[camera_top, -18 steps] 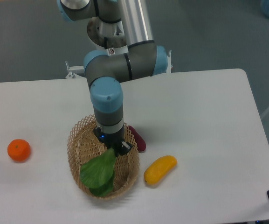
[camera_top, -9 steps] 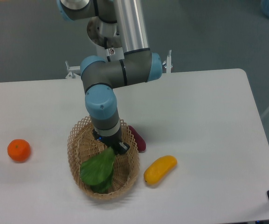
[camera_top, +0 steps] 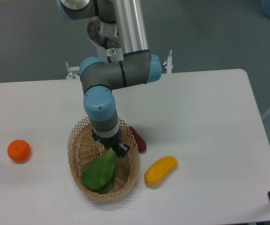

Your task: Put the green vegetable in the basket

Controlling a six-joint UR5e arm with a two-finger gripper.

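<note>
The green vegetable (camera_top: 99, 172) has broad dark green leaves and lies inside the oval tan wicker basket (camera_top: 76, 140), leaves toward the front. My gripper (camera_top: 111, 149) reaches down into the basket and is at the vegetable's stem end. The stem and my fingertips are hidden by the wrist and the leaves, so I cannot tell whether the jaws still hold it.
An orange (camera_top: 19, 151) sits at the left of the white table. A yellow elongated fruit (camera_top: 160, 170) lies right of the basket. A dark purple vegetable (camera_top: 138, 139) lies against the basket's right rim, to the right of the arm.
The arm has shifted a little left and lowered. The vegetable has sunk deeper into the basket and its leaves lie flatter.
</note>
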